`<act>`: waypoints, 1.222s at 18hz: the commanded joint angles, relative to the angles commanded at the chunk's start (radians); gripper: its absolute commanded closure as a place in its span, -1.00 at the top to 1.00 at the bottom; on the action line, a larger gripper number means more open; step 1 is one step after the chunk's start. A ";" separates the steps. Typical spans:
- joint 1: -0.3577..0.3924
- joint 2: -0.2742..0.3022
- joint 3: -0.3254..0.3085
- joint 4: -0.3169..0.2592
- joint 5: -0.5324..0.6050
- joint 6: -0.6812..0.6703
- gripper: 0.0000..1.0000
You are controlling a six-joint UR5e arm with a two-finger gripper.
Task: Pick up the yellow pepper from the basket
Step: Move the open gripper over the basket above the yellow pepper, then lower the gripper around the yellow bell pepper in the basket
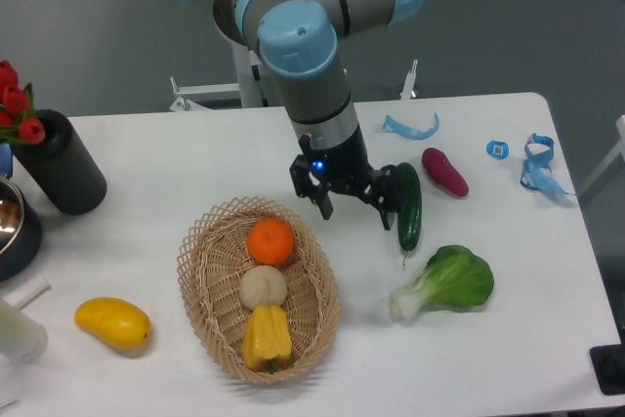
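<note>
not hidden by the basket [200, 285] rim, yellow pepper [266, 335] lies inside.

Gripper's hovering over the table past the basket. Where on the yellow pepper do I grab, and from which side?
Probably from straight above. The blocky yellow pepper lies lengthwise at the near end of the oval woven wicker basket, with a pale round vegetable touching its far end. Close the open two-finger gripper across its narrower left-right width, mid-body.
</note>
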 joint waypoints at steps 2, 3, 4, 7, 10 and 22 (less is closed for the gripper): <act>-0.020 -0.028 0.019 0.000 -0.015 -0.048 1.00; -0.023 -0.035 0.019 0.000 -0.029 -0.084 1.00; -0.023 -0.040 0.019 0.000 -0.050 -0.126 1.00; -0.046 -0.072 0.023 0.000 -0.133 -0.163 1.00; -0.052 -0.117 0.026 0.000 -0.228 -0.210 1.00; -0.080 -0.261 0.069 0.077 -0.345 -0.264 1.00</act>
